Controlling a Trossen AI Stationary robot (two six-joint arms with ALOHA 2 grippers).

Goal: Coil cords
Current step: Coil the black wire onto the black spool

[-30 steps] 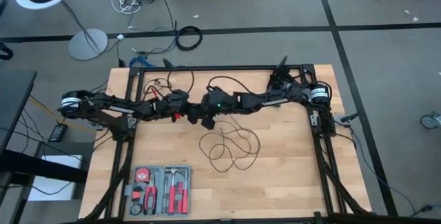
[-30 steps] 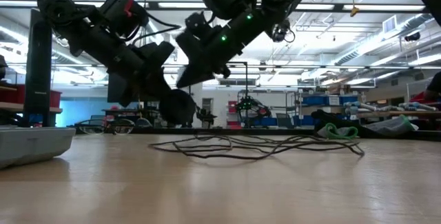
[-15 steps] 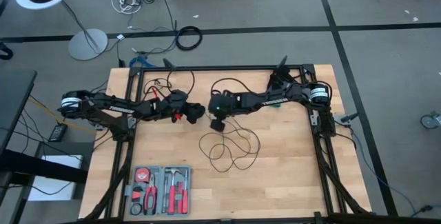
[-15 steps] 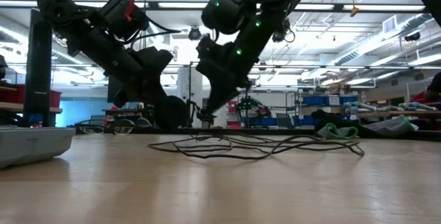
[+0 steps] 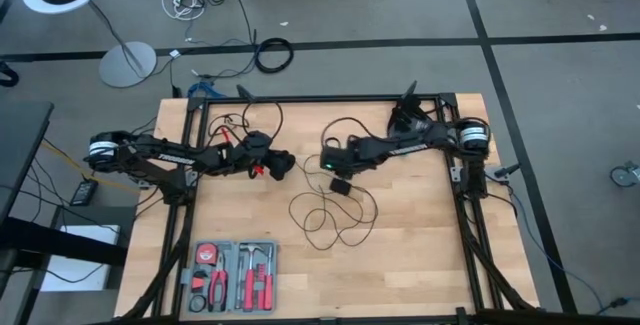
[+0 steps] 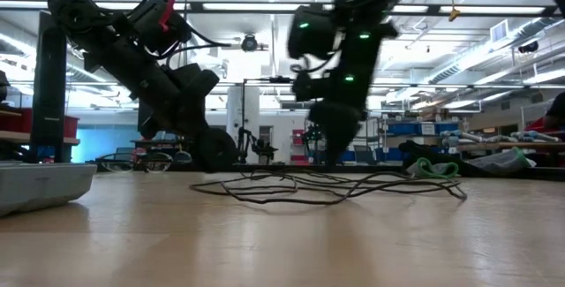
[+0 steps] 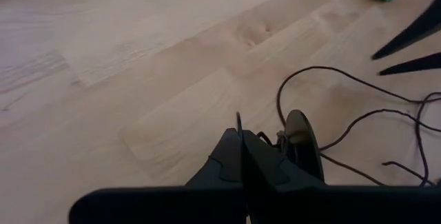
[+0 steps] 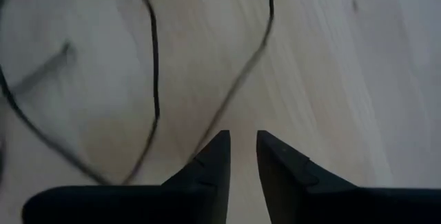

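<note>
The right gripper is parting its fingers, empty, having swung away from the left gripper, which is clenching the puck. The cord is lying loose at six o'clock of both, so coiling is barely starting.

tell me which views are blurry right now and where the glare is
Low view: the right arm is smeared by motion, and ceiling lights glare behind it. Right wrist view: the cord is streaked and soft. Left wrist view and high view look sharp, evenly lit.
</note>
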